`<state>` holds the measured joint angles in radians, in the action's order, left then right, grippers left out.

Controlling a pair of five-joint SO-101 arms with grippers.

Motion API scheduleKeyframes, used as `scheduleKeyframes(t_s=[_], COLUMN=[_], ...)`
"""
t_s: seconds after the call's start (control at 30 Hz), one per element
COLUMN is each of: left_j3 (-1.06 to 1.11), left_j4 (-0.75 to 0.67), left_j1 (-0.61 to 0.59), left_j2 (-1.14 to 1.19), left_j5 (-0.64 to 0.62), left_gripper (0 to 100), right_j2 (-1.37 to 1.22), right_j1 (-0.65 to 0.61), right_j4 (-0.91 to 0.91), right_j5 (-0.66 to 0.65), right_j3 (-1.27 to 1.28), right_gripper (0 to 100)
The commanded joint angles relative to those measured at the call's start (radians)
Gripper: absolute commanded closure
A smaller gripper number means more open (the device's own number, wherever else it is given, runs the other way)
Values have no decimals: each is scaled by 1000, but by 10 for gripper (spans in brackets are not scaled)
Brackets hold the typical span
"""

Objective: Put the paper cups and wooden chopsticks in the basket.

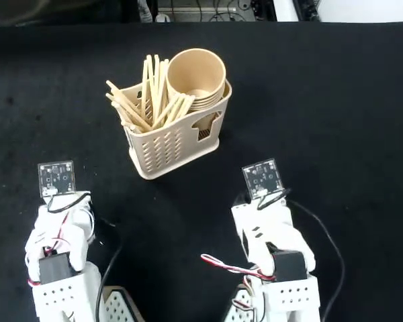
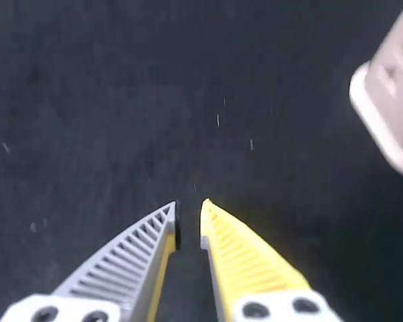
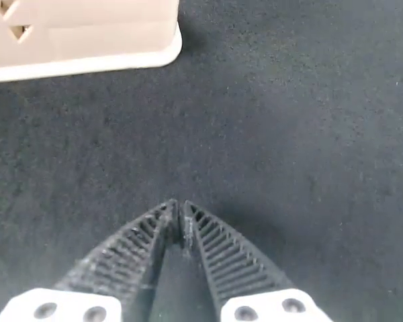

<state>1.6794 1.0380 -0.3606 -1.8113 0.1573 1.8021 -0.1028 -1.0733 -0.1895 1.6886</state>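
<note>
The black surface [image 1: 336, 100] was lit softly and evenly from above in the high view, and it was rendered matte and very dark. The basket [image 1: 178, 144] and the paper cups [image 1: 196, 70] were shown bright against it, with shade held inside the top cup. A bright strip was left at 12 o'clock, beyond the surface. In the right wrist view a faint shadow was laid along the basket's base. In the left wrist view the basket's corner was washed pale, pale specks were picked out on the surface, and the yellow finger of the left pincer [image 2: 188, 204] was strongly lit.
</note>
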Motion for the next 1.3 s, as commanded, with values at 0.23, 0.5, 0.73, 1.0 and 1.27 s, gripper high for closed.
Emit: scheduleKeyframes(t_s=[0.23,0.5,0.73,1.0,1.27], left_j3=[18,18,18,18,18], left_j4=[215,235,232,233,233], left_j1=[-7,-5,-5,-4,-4], left_j2=[-6,-8,-8,-6,-6], left_j5=[11,11,11,11,11], left_gripper=[928,930,930,930,930], right_j2=[76,76,73,76,76], right_j1=[9,9,9,8,8], right_j4=[-224,-224,-224,-224,-224], right_j5=[0,0,0,0,0], right_j3=[-4,-4,-4,-4,-4], right_gripper=[987,987,987,987,987])
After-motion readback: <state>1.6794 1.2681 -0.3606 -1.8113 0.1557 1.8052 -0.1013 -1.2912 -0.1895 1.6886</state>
